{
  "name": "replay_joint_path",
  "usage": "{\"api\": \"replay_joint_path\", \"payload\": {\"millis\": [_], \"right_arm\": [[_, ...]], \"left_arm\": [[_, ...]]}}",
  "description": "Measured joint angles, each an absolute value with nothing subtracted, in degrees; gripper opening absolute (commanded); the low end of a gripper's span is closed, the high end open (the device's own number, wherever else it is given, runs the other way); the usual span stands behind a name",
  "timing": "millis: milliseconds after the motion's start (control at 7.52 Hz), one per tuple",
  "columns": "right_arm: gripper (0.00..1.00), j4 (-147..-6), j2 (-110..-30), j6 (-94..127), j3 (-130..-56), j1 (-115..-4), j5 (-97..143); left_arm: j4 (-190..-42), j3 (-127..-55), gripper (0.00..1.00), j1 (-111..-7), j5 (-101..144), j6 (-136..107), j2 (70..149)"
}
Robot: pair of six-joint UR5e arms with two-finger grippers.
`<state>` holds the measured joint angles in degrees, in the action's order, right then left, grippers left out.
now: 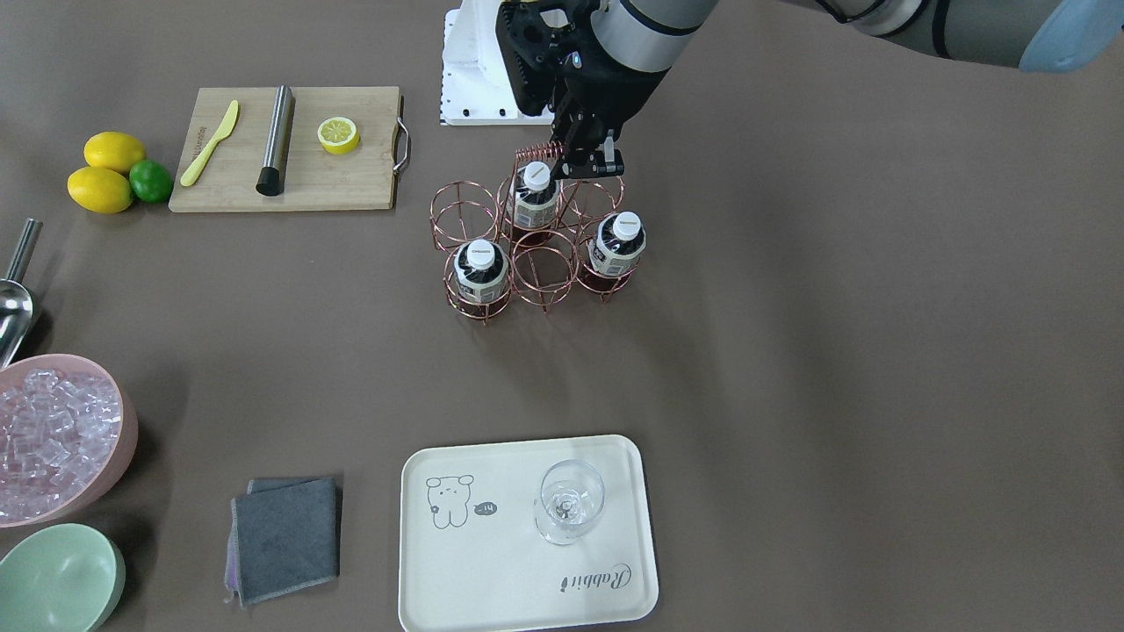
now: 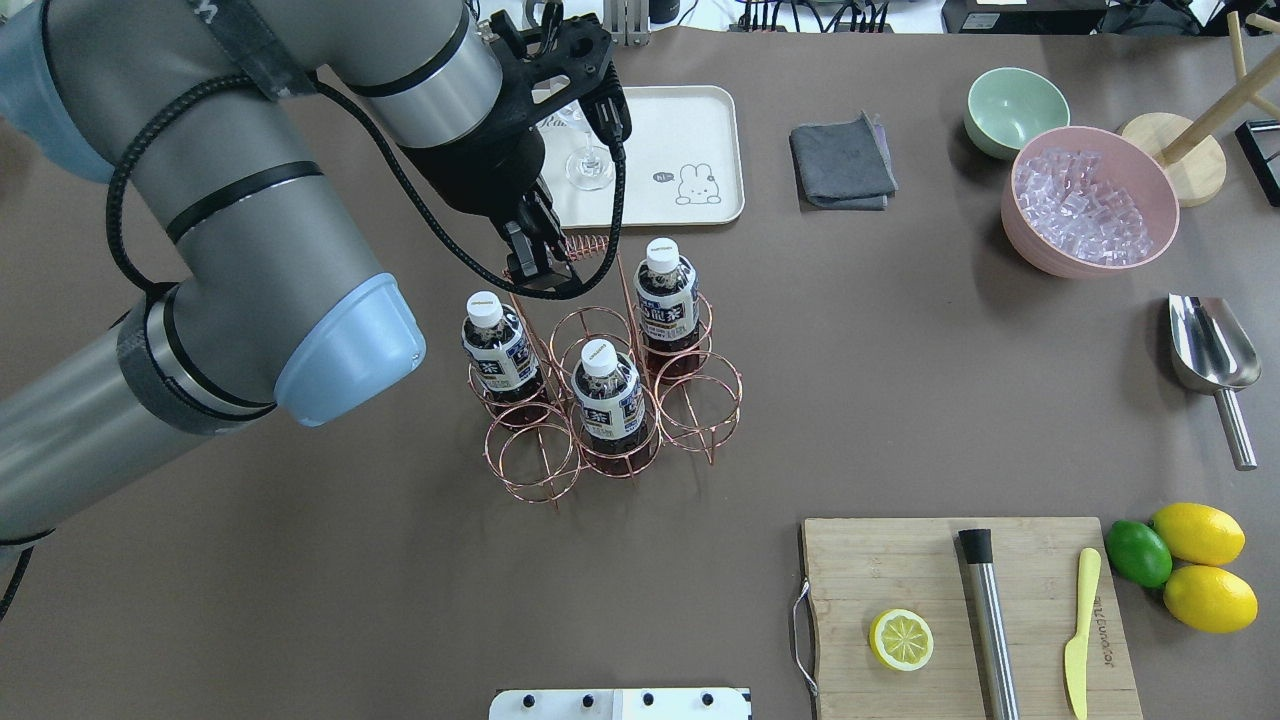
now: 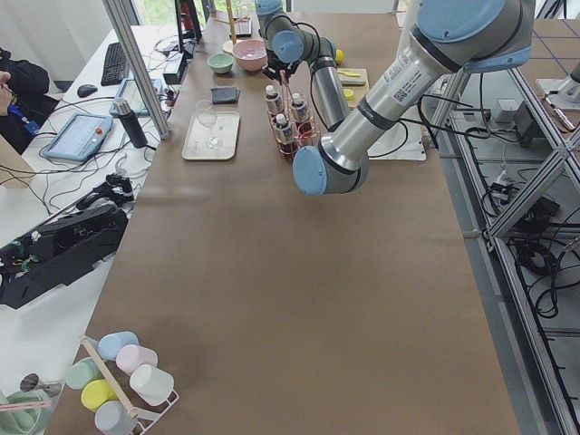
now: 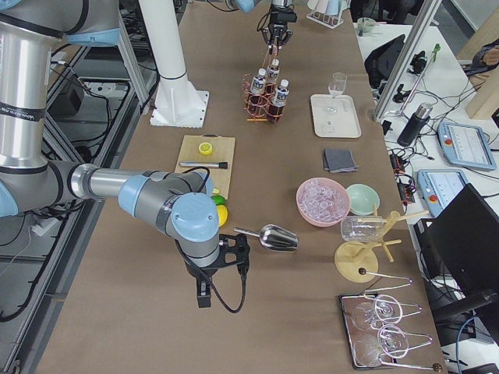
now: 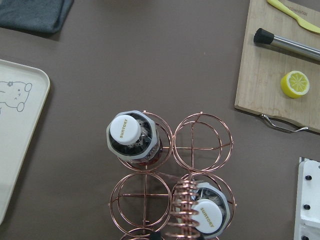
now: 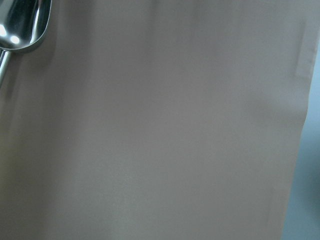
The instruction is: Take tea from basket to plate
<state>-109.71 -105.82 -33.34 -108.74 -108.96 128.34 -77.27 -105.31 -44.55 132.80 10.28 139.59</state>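
1. The left arm (image 2: 250,230) reaches in from the robot's left and crosses low over the table. Its wrist bends so that the left gripper (image 1: 587,161) points down at the basket (image 1: 463,211).
2. The fingers sit at the end of the coiled handle (image 1: 537,152), on the robot's left side of it. Whether they pinch the wire or only hang beside it, I cannot tell.
3. In the left wrist view the handle shows at the bottom edge, just left of one white cap.
4. All three tea bottles stand upright in the basket. One tea (image 1: 533,197) is in the middle cell of the row nearer the robot. Another (image 1: 481,268) and a third (image 1: 619,244) are in the end cells of the far row. The other three cells hold nothing.
5. The plate (image 1: 492,562) lies well apart from the basket, on the operators' side, with a glass (image 1: 569,502) standing on it.
6. The right arm (image 4: 156,199) is folded low near its end of the table, with the right gripper (image 4: 204,294) hanging downward near the scoop (image 4: 277,238). Whether its fingers are apart or together cannot be told.
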Motion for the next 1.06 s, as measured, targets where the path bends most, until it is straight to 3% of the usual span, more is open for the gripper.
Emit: {"api": "replay_joint_path", "payload": {"millis": [532,1064], "right_arm": [[1.0,-109.6,-103.3,-19.0,-114.9,-100.4,135.6],[1.0,-109.9,-86.9,13.3,-115.6,-81.4,136.9]], "left_arm": [[-77.3,-105.4,0.0,-44.5,133.0,10.2,139.5],[-77.3,-105.4,0.0,-44.3,133.1,10.2,139.5]]}}
